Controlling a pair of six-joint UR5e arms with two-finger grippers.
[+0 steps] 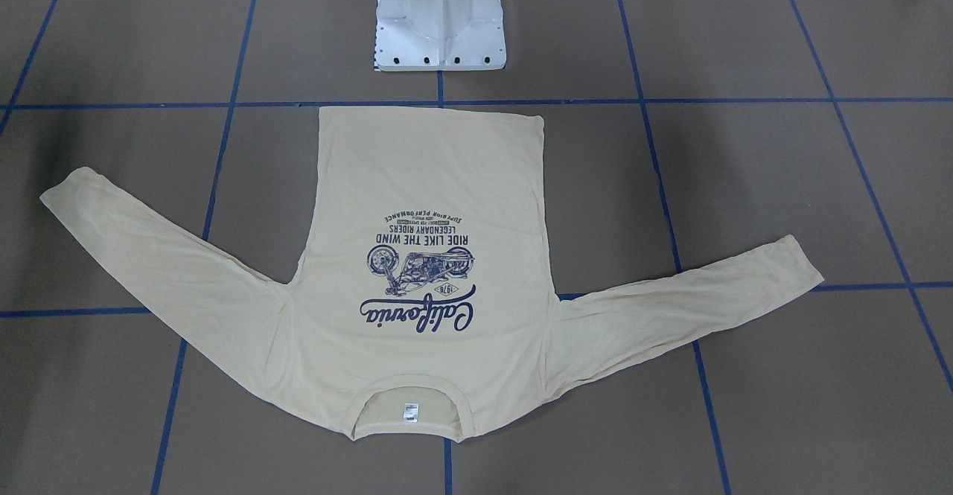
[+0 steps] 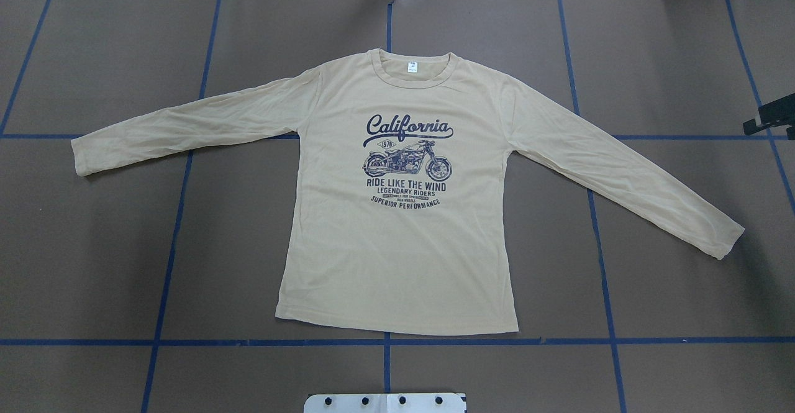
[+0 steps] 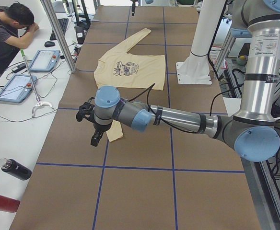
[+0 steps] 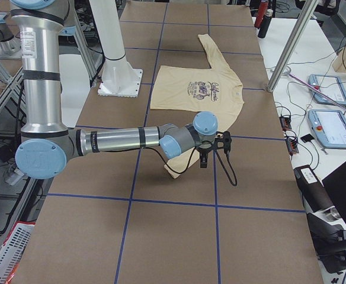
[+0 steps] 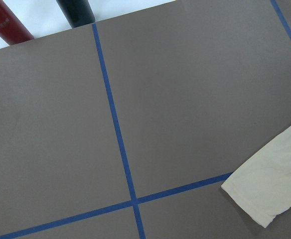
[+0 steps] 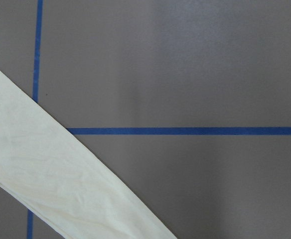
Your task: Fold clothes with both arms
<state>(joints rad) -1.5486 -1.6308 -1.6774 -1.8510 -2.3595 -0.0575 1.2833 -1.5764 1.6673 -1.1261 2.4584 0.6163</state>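
The clothes are one cream-yellow long-sleeved shirt (image 2: pixel 397 245) lying flat, navy "California" print up, sleeves spread, collar and white neck tag (image 2: pixel 412 68) on the far side from the robot's base. My left gripper (image 3: pixel 96 138) hangs beyond the left cuff (image 5: pixel 270 189). Nothing in the exterior left view lets me tell whether it is open or shut. My right gripper (image 4: pixel 204 161) hangs over bare table beyond the right sleeve (image 6: pixel 51 179). Only a black part (image 2: pixel 773 115) of that arm's end reaches into the overhead view, so its state is unclear. Neither wrist view shows fingers.
Blue tape lines cross the brown table (image 2: pixel 124 264). The white pedestal base (image 1: pixel 439 26) stands near the shirt's hem. A person (image 3: pixel 5 33) sits at the side bench beside tablets (image 3: pixel 44 60). A dark bottle (image 3: pixel 15 168) and a red one (image 3: pixel 3 201) lie there.
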